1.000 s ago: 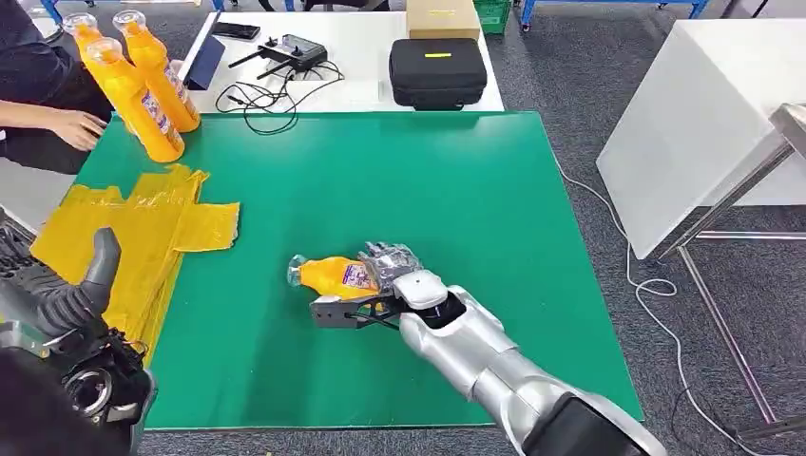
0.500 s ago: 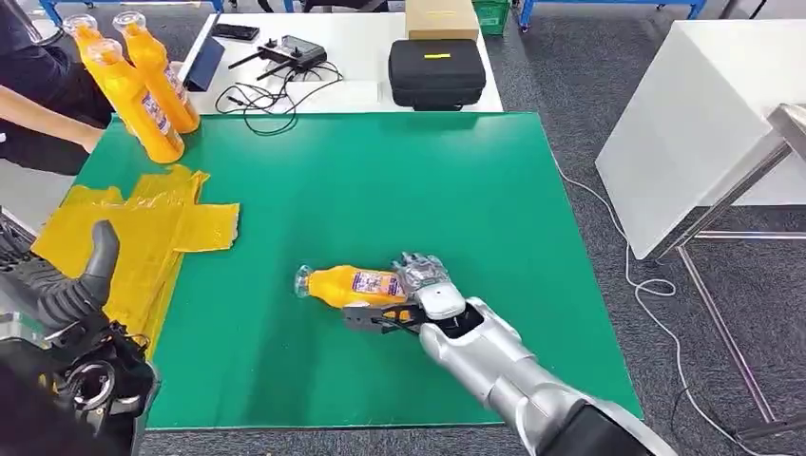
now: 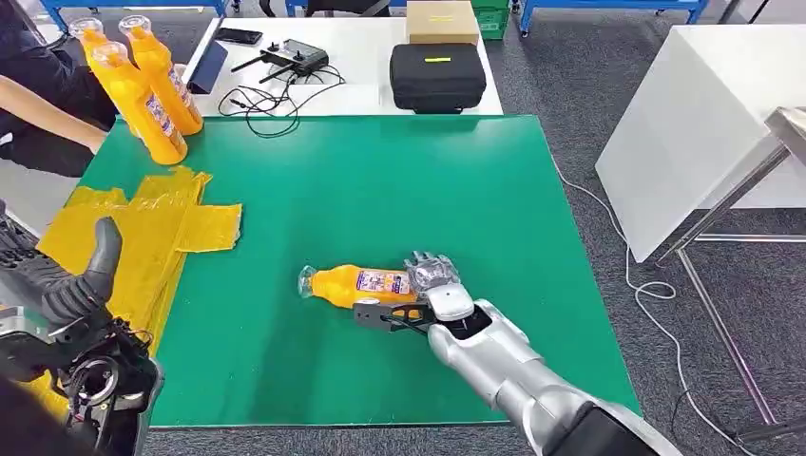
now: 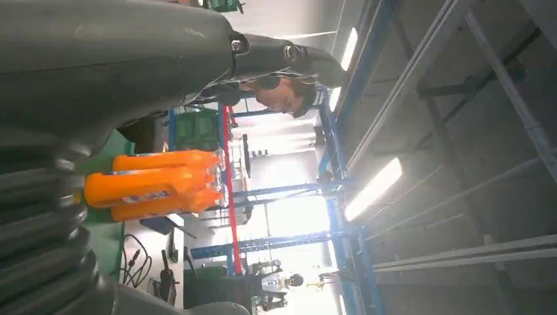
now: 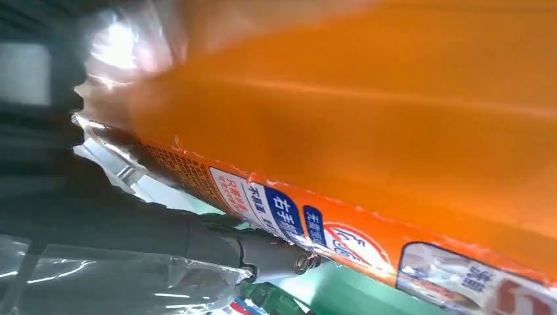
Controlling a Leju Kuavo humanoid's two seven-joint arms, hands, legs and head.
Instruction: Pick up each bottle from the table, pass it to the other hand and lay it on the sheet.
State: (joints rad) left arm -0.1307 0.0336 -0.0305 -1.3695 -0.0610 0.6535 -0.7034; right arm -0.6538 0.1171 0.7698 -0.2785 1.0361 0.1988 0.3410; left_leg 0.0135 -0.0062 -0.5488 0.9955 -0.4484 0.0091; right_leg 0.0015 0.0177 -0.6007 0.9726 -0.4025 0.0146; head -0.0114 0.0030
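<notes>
Right hand (image 3: pixel 432 285) has its fingers open at the base end of the orange bottle (image 3: pixel 356 283), which lies sideways low over the green table (image 3: pixel 399 180), cap toward the yellow sheet (image 3: pixel 143 228); can't tell if it's lifted clear. Left hand (image 3: pixel 57 285) waits near the sheet, fingers apart, holding nothing. Risk: end-only grip on a wrapped hand would be slippery, so the bottle could tip or slide out during the pass.

orange bottle (image 3: pixel 354 283) — on its side | three upright bottles (image 3: pixel 143 81) — far corner
</notes>
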